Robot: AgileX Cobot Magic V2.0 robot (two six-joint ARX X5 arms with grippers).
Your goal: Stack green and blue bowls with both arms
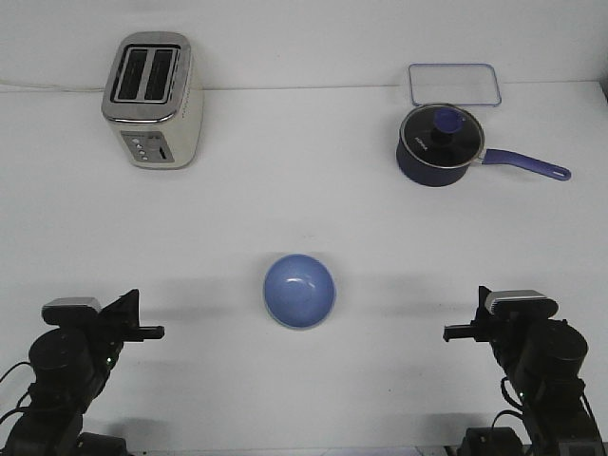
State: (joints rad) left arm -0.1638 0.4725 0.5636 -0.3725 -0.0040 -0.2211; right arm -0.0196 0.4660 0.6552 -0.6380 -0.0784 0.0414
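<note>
A light periwinkle blue bowl point(299, 291) sits upright at the middle of the white table. A thin pale greenish edge shows around its lower rim; I cannot tell whether that is the green bowl beneath it. No separate green bowl is in view. My left gripper point(152, 332) is held above the table at the front left, pointing right toward the bowl, well apart from it. My right gripper point(454, 332) is held above the table at the front right, pointing left, also well apart. Each shows as one thin bar, the fingers together, holding nothing.
A cream and chrome toaster point(152, 100) stands at the back left. A dark navy lidded saucepan point(439, 144) with its long handle pointing right stands at the back right. A clear rectangular lid point(455, 84) lies behind it.
</note>
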